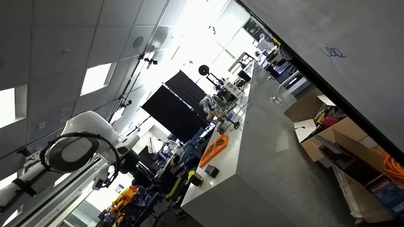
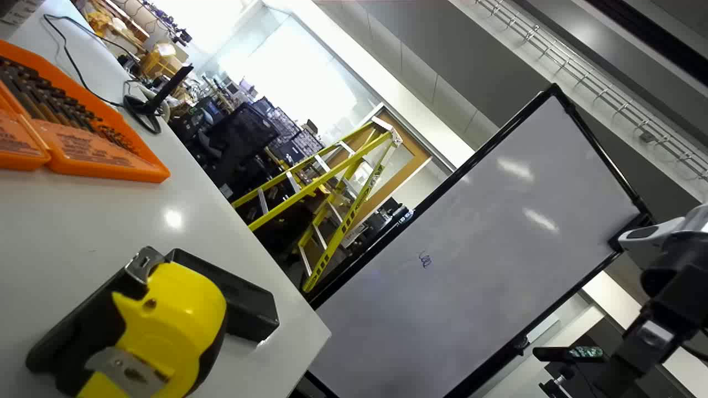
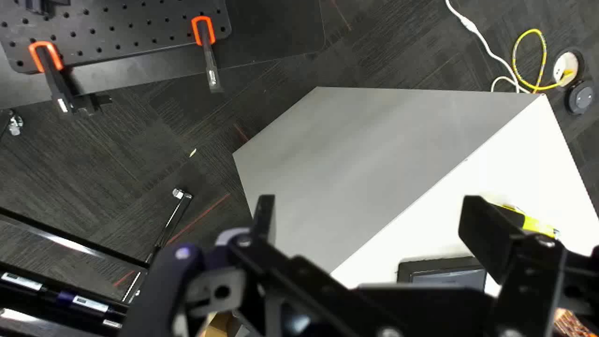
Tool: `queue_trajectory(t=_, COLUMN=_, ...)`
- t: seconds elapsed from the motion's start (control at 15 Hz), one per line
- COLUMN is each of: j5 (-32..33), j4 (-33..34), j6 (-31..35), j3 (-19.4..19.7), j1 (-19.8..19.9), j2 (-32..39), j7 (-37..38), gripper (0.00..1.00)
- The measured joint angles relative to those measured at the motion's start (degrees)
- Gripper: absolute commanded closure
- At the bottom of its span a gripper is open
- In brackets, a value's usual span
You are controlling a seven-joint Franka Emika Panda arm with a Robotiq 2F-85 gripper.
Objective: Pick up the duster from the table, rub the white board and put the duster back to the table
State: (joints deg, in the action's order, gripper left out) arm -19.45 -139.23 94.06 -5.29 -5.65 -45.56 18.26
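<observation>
the duster (image 1: 211, 171) (the dark block, i'd guess) lies on the table (image 2: 110, 215), just beside the tape measure (image 2: 166, 320). the gripper (image 3: 372, 229) is spread wide, holding nothing. a crooked descent could knock the tape measure aside; a weak grip could let the duster twist loose while rubbing the whiteboard (image 2: 481, 243).

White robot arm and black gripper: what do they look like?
The smooth, rounded white robot arm has an oval grey joint cap ringed darker, a looped black cable and a black strap. The black gripper has two blocky dark fingers and small silvery screws.
</observation>
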Motion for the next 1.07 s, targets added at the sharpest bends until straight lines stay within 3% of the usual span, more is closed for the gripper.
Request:
queue_trajectory(t=0.67, j5=0.1, j4=0.0, j6=0.1, j3=-0.2, j1=0.2, j2=0.0, j7=-0.6, gripper=0.00)
queue_trajectory(t=1.07, j5=10.1, j4=2.4, j6=0.2, j3=0.2, j1=0.7, j2=4.3, j7=-14.0, gripper=0.00)
